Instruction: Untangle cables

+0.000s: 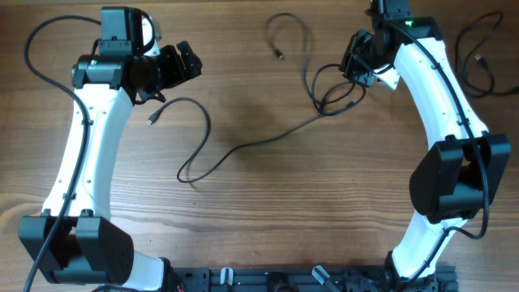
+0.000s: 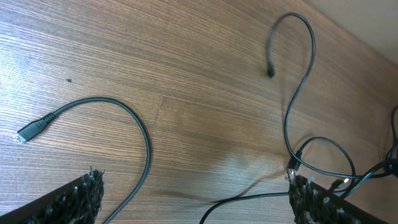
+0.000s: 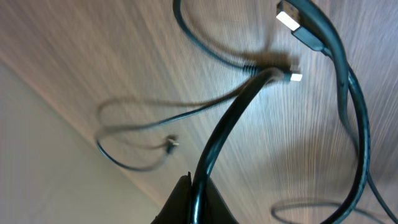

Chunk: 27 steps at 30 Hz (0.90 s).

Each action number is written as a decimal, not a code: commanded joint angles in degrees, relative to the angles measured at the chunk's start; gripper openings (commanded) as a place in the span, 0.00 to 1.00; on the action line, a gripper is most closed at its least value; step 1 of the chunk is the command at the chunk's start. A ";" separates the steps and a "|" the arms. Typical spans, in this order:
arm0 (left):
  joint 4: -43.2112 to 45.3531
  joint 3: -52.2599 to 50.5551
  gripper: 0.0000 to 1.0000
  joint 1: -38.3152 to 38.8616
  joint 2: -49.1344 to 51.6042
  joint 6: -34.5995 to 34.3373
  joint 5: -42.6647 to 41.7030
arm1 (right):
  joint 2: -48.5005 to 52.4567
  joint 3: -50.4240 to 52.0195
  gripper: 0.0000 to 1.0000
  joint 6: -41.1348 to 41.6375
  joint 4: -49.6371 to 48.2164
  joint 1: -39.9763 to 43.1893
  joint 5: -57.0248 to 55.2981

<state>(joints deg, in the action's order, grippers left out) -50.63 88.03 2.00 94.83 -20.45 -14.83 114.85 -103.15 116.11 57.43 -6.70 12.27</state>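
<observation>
The cables (image 1: 328, 101) lie on the table (image 1: 259, 235), bunched in loose loops at the upper right of centre in the overhead view. One long strand (image 1: 243, 148) runs out of the bunch toward the lower left, curves back up and ends in a plug (image 1: 152, 120) just below the left gripper (image 1: 185, 61). A second strand (image 1: 304, 36) arcs toward the top edge.

The left gripper is spread wide and holds nothing. The right gripper (image 1: 357, 69) is clamped on one cord of the bunch. In the right wrist view that cord rises straight out of the closed jaws.

The cords are judged to be light, thin and limp. No shape is likely to be held, and any pull is expected to drag the neighbouring loops along. The smooth jacket may slip in a loose grip. The plugs are rigid and may snag in a loop.

It is recommended that the long strand be gripped just behind its plug and drawn away from the bunch.
</observation>
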 commanded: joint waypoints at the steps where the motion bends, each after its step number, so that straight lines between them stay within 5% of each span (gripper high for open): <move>1: -0.07 0.04 0.97 0.13 0.66 0.76 0.15 | 0.07 0.50 0.05 2.54 2.89 -0.17 -10.60; 11: -0.94 0.04 0.97 0.13 0.66 0.76 0.15 | 0.07 0.50 0.04 1.90 26.43 -0.17 -25.22; 17: -0.94 0.04 0.97 0.13 0.66 0.76 0.15 | 0.07 0.52 0.04 -8.52 28.48 -0.20 -24.06; 26: -1.16 0.04 0.97 0.13 0.66 0.76 0.15 | 0.07 0.52 0.05 -45.97 5.05 -0.61 -3.74; 27: -1.18 0.04 0.97 0.13 0.66 0.76 0.15 | 0.07 0.52 0.13 -50.71 3.87 -0.61 -2.75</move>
<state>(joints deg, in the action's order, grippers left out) -51.70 88.03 2.00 94.85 -20.40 -14.83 114.85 -102.48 85.34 63.94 -6.74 0.47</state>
